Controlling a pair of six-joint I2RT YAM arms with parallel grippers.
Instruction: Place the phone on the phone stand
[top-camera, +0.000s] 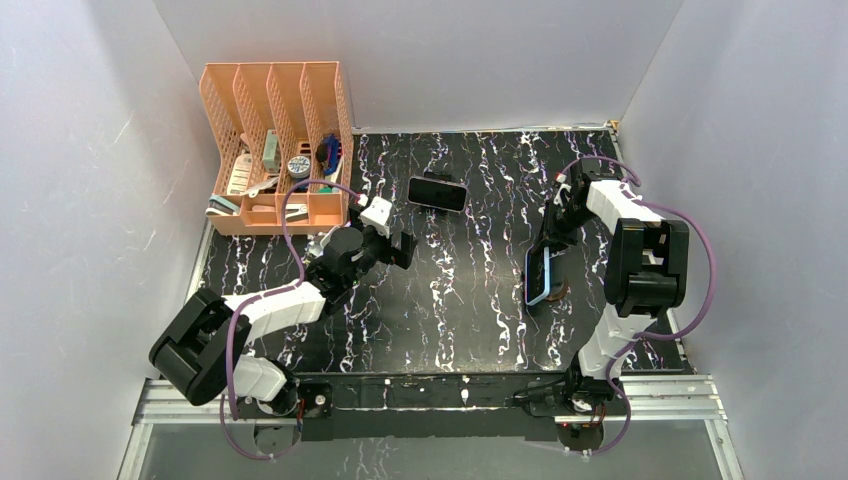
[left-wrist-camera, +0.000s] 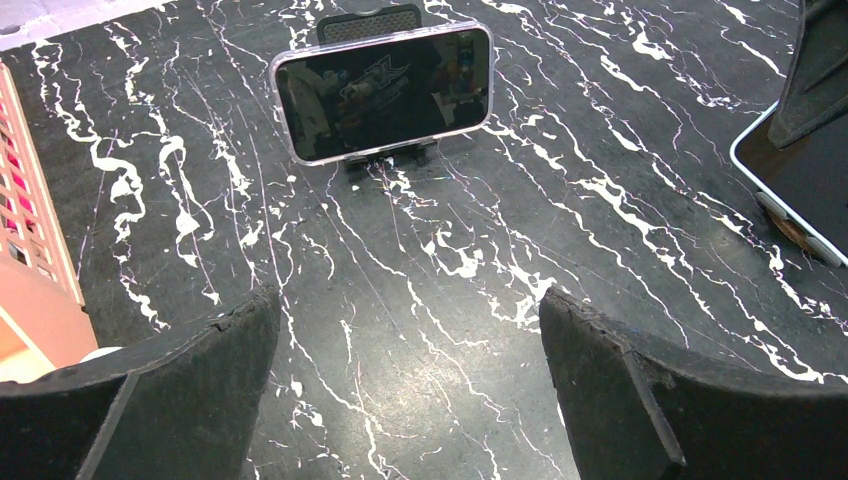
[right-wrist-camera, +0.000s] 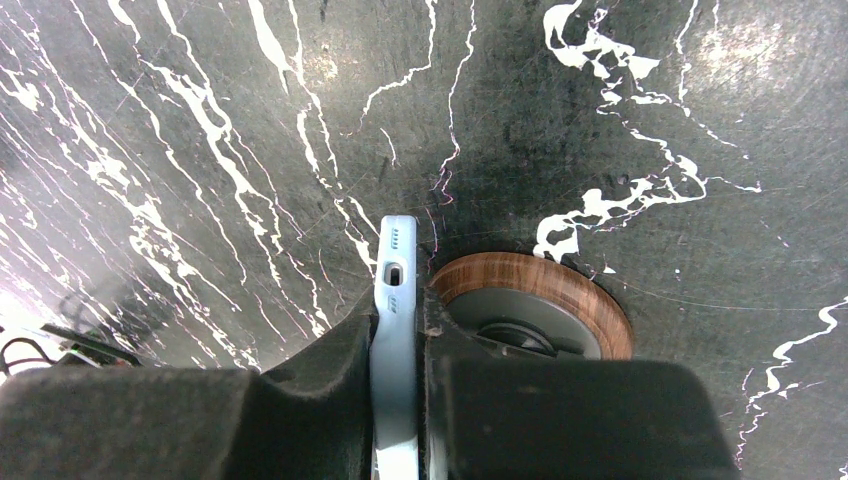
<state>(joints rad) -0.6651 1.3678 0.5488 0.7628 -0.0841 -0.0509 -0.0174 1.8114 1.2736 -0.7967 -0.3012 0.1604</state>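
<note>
Holds the blue-cased phone (right-wrist-camera: 396, 255) clamped in the right gripper (right-wrist-camera: 398, 322), long axis near upright, bottom end just left of the round wood-rimmed stand (right-wrist-camera: 545, 287), with the left gripper (left-wrist-camera: 408, 325) wide open, well apart.

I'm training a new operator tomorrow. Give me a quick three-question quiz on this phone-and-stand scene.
1. True or false: the left claw is shut on a phone.
2. The blue-cased phone is gripped by: A) the left claw, B) the right claw.
3. Fill in: the second phone rests on the black stand in ____ orientation.
Key: 1 false, it is open and holds nothing; 2 B; 3 landscape.
</note>
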